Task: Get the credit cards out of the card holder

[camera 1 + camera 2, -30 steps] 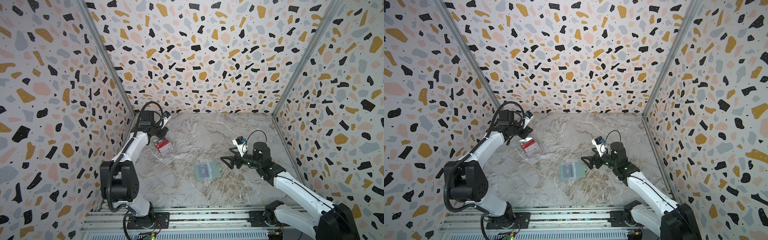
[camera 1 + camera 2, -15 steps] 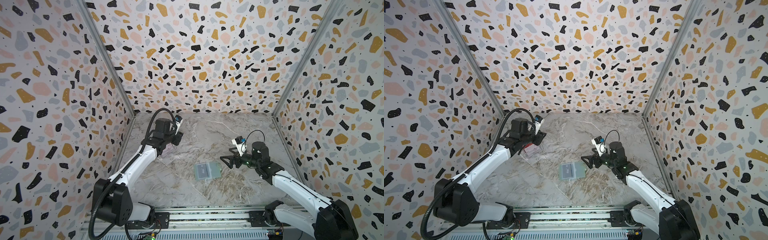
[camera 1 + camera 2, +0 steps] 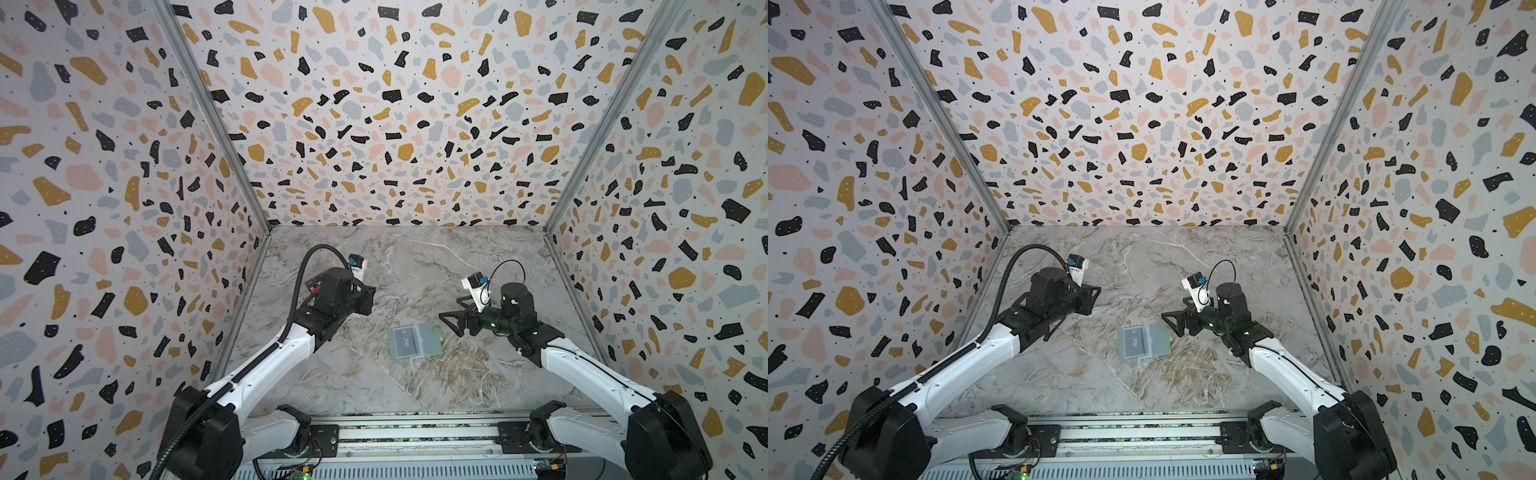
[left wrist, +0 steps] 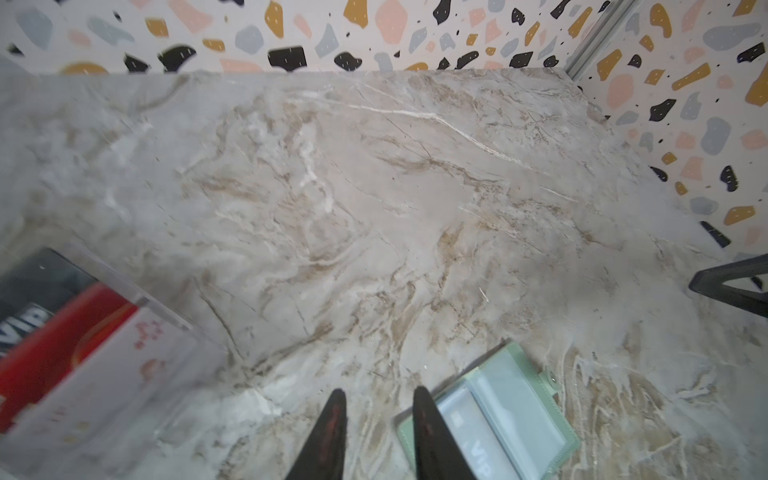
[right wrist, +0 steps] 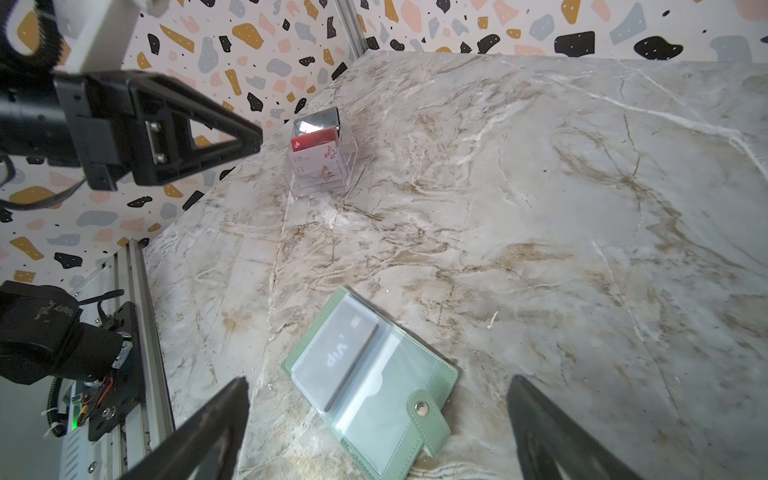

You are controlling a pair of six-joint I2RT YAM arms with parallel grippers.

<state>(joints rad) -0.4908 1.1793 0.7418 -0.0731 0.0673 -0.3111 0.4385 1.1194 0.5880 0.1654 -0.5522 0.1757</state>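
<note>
At the lower middle of the frame in both top views, the card holder (image 3: 413, 341) lies open and flat on the marble table (image 3: 415, 257), its clear sleeves (image 5: 386, 399) facing up. A dark grey credit card (image 3: 404, 341) printed "Vip" sits inside the sleeve on the holder's left half; whether the other sleeves hold anything I cannot tell. The snap strap (image 5: 424, 411) sticks out from the holder's edge, unfastened. Just to the right of the holder, the right pincer (image 3: 451, 311) hangs with its jaws spread wide and nothing between them, both fingers (image 5: 208, 428) framing the holder in the right wrist view. Up and to the left of the holder in the top views, the left pincer (image 4: 378, 397) points toward the middle of the table; its jaws stand only a narrow gap apart, bare marble showing between them, pinching nothing. At the left of the table, near the wall, a clear plastic box (image 5: 322, 153) is largely hidden behind the left arm (image 3: 266, 357) in the top views. It holds a white-pink flowered card (image 5: 318, 166) at the front, a red card (image 5: 316, 140) behind it and a dark card (image 5: 316, 120) at the back, all standing on edge.
</note>
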